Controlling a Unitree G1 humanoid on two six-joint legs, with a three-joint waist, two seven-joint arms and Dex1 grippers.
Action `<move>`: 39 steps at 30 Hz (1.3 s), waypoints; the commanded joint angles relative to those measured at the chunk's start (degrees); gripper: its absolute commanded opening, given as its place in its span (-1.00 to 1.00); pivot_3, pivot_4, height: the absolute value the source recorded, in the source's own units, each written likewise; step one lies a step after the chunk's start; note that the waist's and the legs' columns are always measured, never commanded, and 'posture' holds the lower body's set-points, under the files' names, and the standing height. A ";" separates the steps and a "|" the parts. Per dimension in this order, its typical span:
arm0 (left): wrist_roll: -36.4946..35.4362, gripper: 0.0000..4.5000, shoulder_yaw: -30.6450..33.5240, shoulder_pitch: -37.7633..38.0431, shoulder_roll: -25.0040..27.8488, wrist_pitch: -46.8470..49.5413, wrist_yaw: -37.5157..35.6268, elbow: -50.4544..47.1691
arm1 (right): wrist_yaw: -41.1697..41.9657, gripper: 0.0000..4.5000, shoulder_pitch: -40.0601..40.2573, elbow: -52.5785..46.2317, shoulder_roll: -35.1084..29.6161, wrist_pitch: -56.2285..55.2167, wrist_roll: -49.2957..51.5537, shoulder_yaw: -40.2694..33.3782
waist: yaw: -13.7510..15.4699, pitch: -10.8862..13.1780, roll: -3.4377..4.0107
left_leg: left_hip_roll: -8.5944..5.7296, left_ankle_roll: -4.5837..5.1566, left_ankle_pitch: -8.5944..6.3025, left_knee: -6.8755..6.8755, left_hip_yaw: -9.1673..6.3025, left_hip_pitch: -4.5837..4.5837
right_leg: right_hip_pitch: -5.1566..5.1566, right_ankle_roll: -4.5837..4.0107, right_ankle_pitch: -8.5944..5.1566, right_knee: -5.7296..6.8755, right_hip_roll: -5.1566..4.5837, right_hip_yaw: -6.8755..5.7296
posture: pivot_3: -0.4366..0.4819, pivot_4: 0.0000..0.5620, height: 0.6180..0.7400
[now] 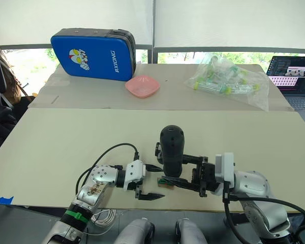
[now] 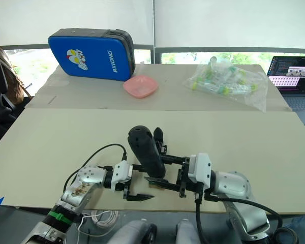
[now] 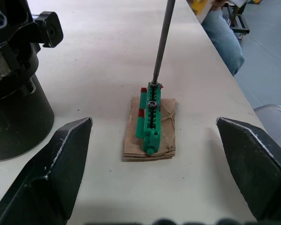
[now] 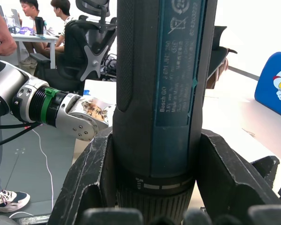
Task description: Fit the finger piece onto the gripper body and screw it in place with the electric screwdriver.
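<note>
R gripper (image 1: pixel 206 179) is clamped round the electric screwdriver (image 1: pixel 172 149), held upright w/ the bit down on a tiny green-topped block (image 3: pixel 151 123) just in front of its fingers. L gripper (image 1: pixel 148 182) hangs spread wide, holding nothing, block btwn its fingers. Gripper body (image 1: pixel 158 150) prob the black part just behind the driver; finger piece not made out. Looks like fetching a screw; fitting and screwing still to do. Far beyond: pink dish (image 1: pixel 142 86), blue case (image 1: pixel 93 54).

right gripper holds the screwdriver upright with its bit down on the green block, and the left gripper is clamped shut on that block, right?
Not quite: the left gripper is open, its fingers apart on either side of the green block, as the left wrist view shows. The rest holds: right gripper, screwdriver upright.
</note>
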 commanded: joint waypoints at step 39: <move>-17.06 1.00 11.23 2.41 8.11 9.94 -5.11 -11.25 | -9.29 -0.14 -10.42 -11.41 -5.53 11.15 17.88 -11.84 | -0.64 0.16 -0.19 | 0.13 -0.08 -0.04 -0.07 0.00 -0.18 | -0.25 -0.25 0.08 0.00 -0.01 0.03 | -0.05 -0.47 1.00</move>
